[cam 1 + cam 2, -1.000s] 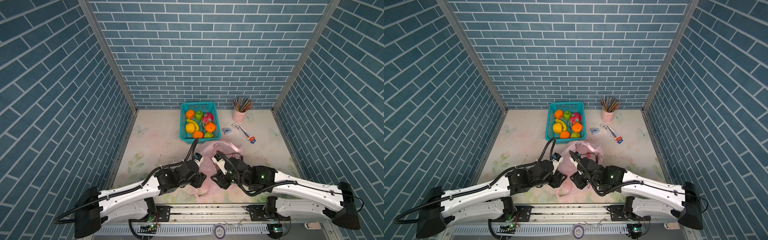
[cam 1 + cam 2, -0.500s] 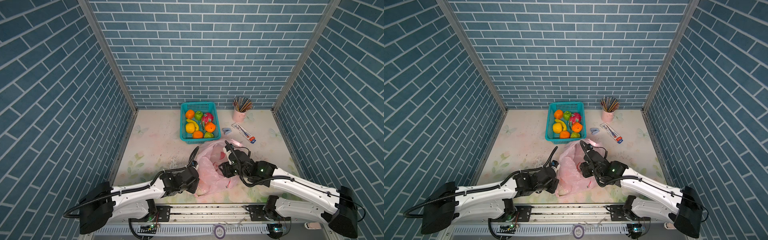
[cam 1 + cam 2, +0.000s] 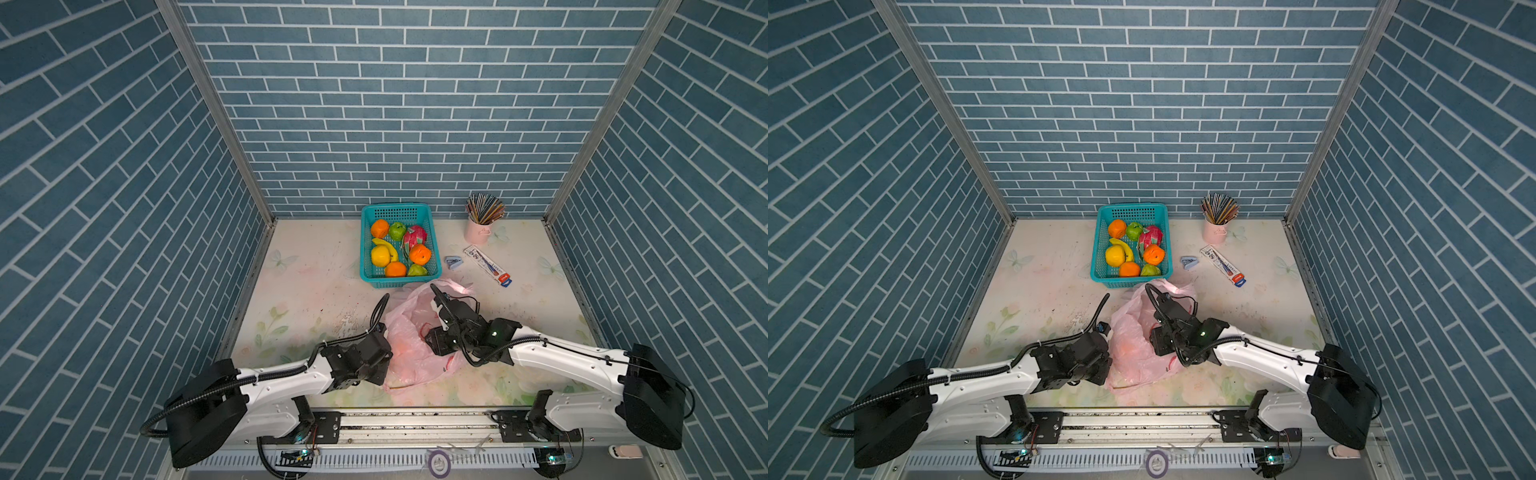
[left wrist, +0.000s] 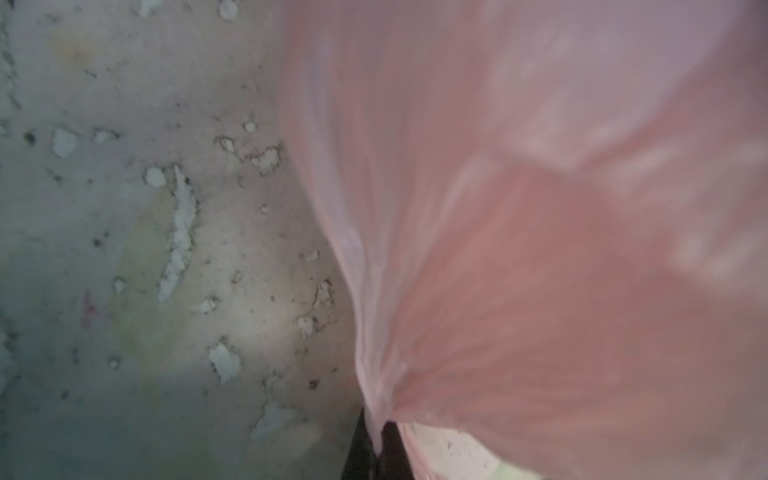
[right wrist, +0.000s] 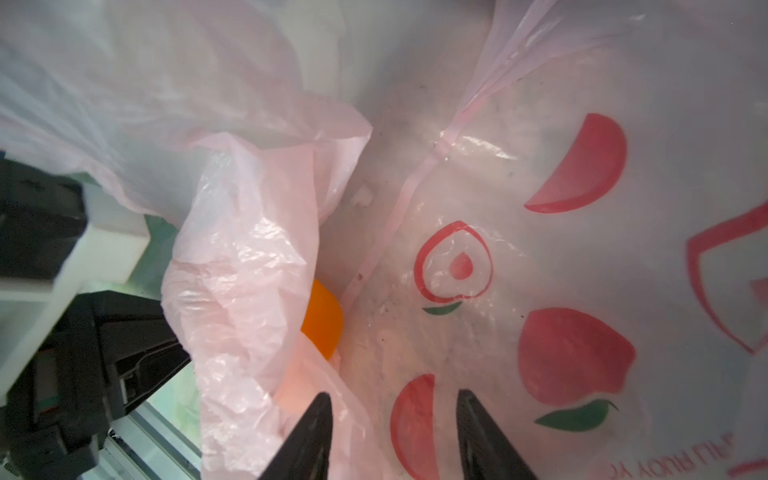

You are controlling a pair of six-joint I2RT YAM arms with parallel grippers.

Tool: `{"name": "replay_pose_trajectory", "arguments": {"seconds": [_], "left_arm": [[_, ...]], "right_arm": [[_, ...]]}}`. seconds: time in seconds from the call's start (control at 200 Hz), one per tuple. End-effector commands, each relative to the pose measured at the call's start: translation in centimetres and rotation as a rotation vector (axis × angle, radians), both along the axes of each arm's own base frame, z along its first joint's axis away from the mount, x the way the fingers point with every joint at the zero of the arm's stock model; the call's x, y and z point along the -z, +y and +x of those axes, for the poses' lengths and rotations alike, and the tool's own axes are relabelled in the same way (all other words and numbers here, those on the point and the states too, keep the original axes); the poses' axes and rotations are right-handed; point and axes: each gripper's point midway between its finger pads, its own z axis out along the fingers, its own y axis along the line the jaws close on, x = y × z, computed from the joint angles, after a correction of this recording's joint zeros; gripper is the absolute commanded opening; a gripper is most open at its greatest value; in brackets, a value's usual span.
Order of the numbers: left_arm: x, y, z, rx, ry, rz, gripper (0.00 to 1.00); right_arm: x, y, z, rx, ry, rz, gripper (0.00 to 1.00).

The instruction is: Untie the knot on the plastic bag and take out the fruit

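Blue brick walls enclose a pale floral table (image 3: 299, 291). The bag (image 3: 409, 357) lies near its front edge between the 2 arms, mouth gaping, with 1 orange (image 5: 322, 320) inside. A second ago the left gripper (image 4: 376, 432) stood open beside the bag; now it has drawn back, clamped tight on the film. The right gripper (image 5: 390, 415) has moved into the mouth, jaws half apart, nothing pinched. Behind, the basket (image 3: 365, 249) holds 3 oranges (image 3: 379, 228), 2 green fruits (image 3: 397, 230), 1 yellow fruit (image 3: 380, 255), a dragon fruit (image 3: 414, 237) and a banana (image 3: 385, 246). A cup (image 3: 478, 232) holds pencils (image 3: 484, 206).
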Motion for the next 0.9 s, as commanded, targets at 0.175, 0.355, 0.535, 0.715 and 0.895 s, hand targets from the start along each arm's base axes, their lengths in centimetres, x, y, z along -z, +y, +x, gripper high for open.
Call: {"name": "replay_pose_trajectory", "arguments": {"seconds": [0.175, 0.355, 0.535, 0.715, 0.895], "left_arm": [[0.5, 0.6, 1.8, 0.005, -0.036, 0.006, 0.00], [0.0, -0.6, 3.6, 0.030, -0.081, -0.007, 0.06], [0.8, -0.6, 4.7, 0.032, -0.079, 0.015, 0.08], [0.7, -0.4, 5.0, 0.037, -0.094, 0.015, 0.08], [0.9, -0.2, 4.9, 0.048, -0.093, 0.026, 0.08]], "right_arm": [[-0.8, 5.0, -3.7, -0.250, 0.099, 0.254, 0.48], [-0.3, 7.3, -6.6, -0.387, 0.175, 0.322, 0.46], [-0.7, 8.3, -6.9, -0.412, 0.158, 0.307, 0.47], [-1.2, 5.8, -3.8, -0.242, 0.016, 0.215, 0.54], [-2.2, 3.7, -2.1, -0.148, -0.088, 0.174, 0.54]]}}
